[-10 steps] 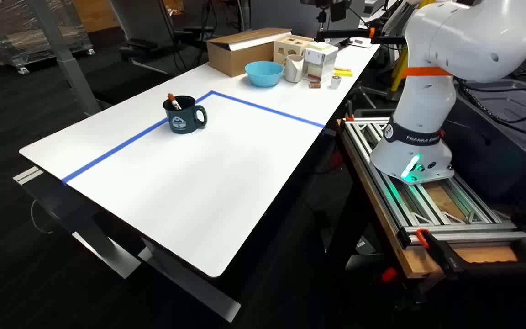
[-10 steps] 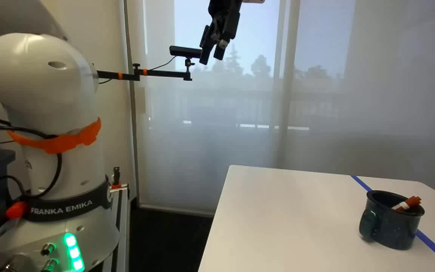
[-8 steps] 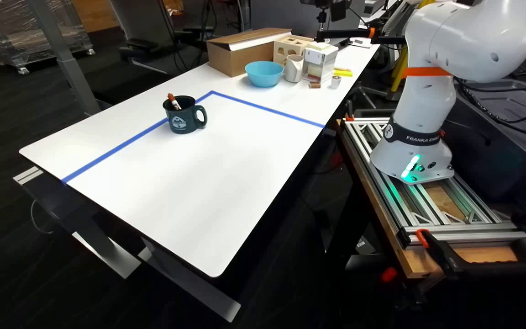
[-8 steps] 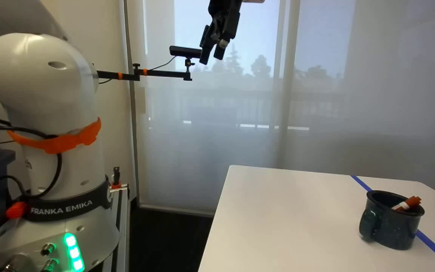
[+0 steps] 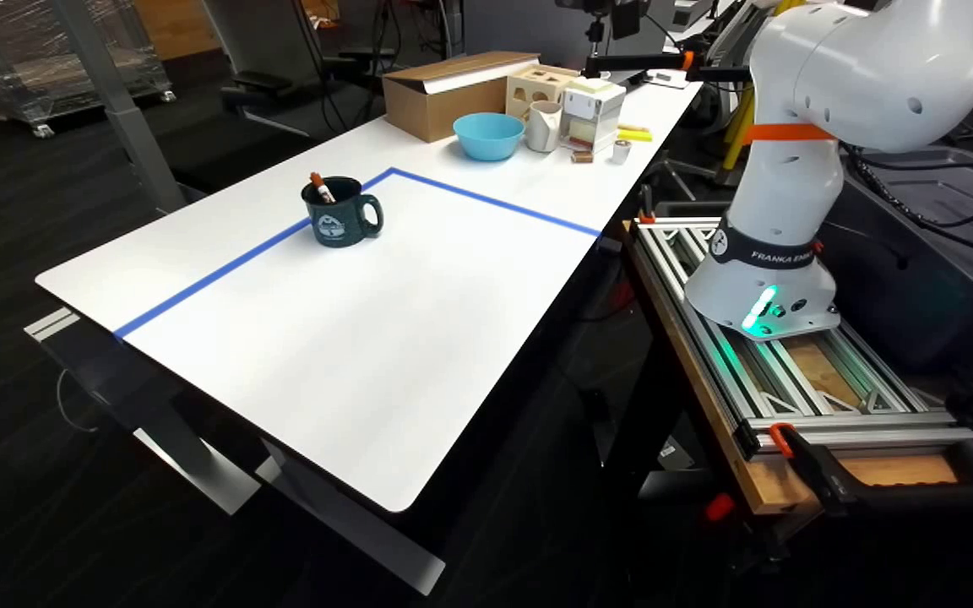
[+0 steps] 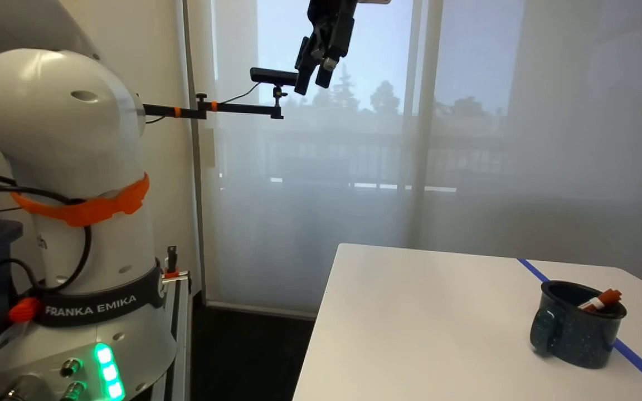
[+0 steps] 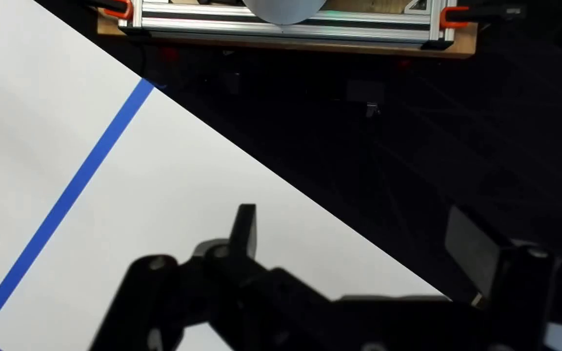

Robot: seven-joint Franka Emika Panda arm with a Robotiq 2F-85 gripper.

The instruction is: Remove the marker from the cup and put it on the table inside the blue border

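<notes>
Your gripper (image 6: pixel 312 86) hung just where it had a moment earlier, its fingers (image 7: pixel 471 246) parted wide; the marker (image 5: pixel 322 187) still leaned, brown end up, inside the dark cup (image 5: pixel 341 224) on the table (image 5: pixel 368 363).

Dark teal cup (image 5: pixel 348 213), rust-orange marker (image 6: pixel 602 300), white table (image 5: pixel 301 363), blue border (image 5: pixel 214 278)

Cup's got faint speckles and a whitish logo (image 5: pixel 331 226), marker shows some white too, bowl (image 5: pixel 489 139) is sky blue, box (image 5: pixel 429 111) is cardboard brown, gripper (image 6: pixel 312 88) is mostly black with grey pads (image 7: pixel 471 248), white arm (image 5: pixel 793 181) has an orange strap (image 5: pixel 789 133) plus green lights (image 6: pixel 109 372).
</notes>
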